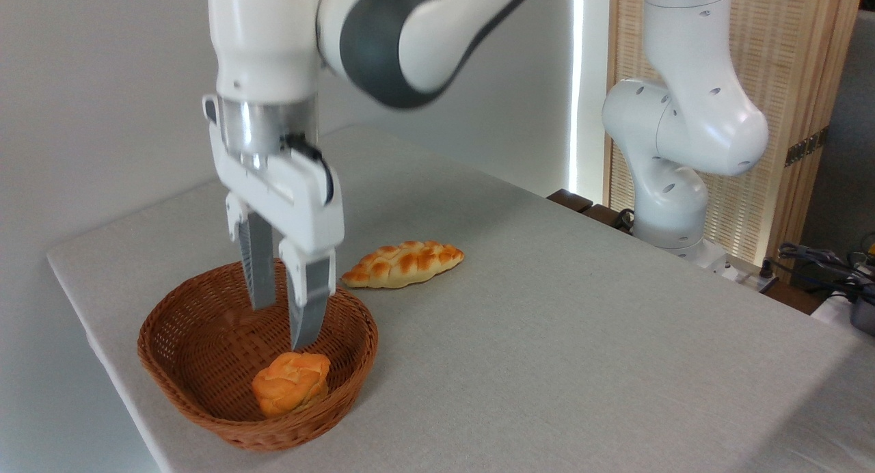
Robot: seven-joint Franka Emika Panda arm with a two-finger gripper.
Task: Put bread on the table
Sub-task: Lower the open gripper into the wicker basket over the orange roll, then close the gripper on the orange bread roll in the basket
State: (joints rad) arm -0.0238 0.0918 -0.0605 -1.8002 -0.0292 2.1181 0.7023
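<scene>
The bread (290,383), a small round orange-golden bun with a lumpy top, lies inside the brown wicker basket (355,367) near its front wall. My gripper (281,326) hangs point-down over the basket, open, with nothing between its fingers. The nearer fingertip (301,340) is just above the bun's back edge; whether it touches the bun I cannot tell. The farther finger (259,281) stands over the basket's middle. The light grey table (547,336) carries the basket at its front left.
A longer braided golden loaf (403,263) lies on the table just behind and right of the basket. The arm's white base (673,179) stands at the far right edge, with cables (820,261) beyond it. The table's left edge runs close to the basket.
</scene>
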